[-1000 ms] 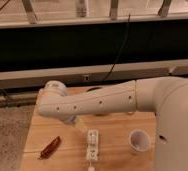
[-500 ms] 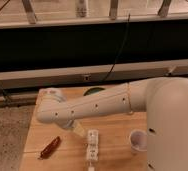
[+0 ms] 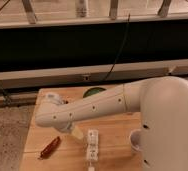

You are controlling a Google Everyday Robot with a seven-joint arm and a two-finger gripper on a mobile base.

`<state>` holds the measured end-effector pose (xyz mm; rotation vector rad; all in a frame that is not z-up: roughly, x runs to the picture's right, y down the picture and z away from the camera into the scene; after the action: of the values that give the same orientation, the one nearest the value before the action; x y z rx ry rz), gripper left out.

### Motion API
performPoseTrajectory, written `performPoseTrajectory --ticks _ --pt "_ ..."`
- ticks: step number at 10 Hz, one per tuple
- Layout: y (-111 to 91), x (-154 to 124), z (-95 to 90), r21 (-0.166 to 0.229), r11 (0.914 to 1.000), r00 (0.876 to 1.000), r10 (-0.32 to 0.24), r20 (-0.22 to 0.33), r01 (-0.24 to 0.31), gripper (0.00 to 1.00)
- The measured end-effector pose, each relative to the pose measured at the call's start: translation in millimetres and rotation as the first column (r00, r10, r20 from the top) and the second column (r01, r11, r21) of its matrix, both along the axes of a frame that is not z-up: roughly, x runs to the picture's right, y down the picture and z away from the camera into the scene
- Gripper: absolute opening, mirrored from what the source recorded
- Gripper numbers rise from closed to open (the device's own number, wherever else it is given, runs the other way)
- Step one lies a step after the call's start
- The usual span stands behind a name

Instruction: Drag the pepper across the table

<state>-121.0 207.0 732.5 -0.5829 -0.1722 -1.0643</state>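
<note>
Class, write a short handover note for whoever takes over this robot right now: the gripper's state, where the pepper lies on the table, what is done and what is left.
Gripper: mostly hidden under the forearm, low over the table, fingers open, holding nothing.
Pepper: lying on the table near its front left corner, to the left of the gripper and apart from it. A white strip lies just right of the gripper.
Done: the arm reaches over the table, close to the pepper.
Left: make contact with the pepper, then drag it across the table.
</note>
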Motion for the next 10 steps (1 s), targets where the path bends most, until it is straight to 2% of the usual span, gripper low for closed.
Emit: performPoseTrajectory --ticks 8,10 --pt "31 -22 27.6 -0.077 0.9967 0.996 -0.022 0.085 0.029 0.80" --pt "36 -28 32.9 -0.082 0.9958 0.994 -0.033 0.107 0.041 0.80"
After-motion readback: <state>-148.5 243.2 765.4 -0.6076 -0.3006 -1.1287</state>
